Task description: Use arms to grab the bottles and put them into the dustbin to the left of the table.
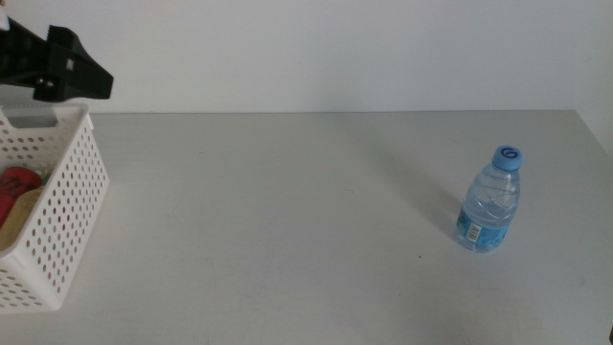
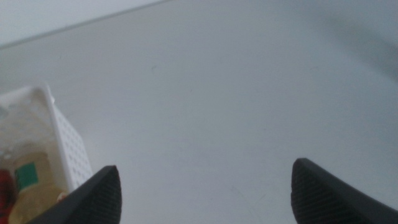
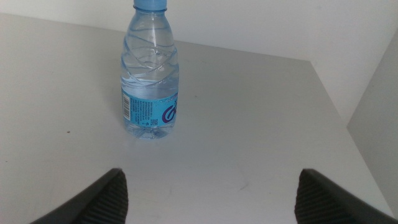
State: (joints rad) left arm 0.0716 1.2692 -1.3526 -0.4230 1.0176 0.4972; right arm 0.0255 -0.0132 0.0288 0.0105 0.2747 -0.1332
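We see a clear plastic water bottle (image 1: 489,213) with a blue cap and blue label on the matte light-grey table (image 1: 287,220), a white perforated plastic basket (image 1: 67,211) at its left edge, holding something red (image 1: 17,184).

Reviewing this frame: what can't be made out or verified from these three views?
- Right gripper: absent from the middle view; only its open jaw tips show in its wrist view.
- Left gripper: cut off by the middle view's left edge, above the dustbin.
- Red can and tea bottle: mostly hidden by the dustbin wall and picture edges; how they lie is unclear.
- Water bottle: label print too small to read; its cap is clipped in the right wrist view.
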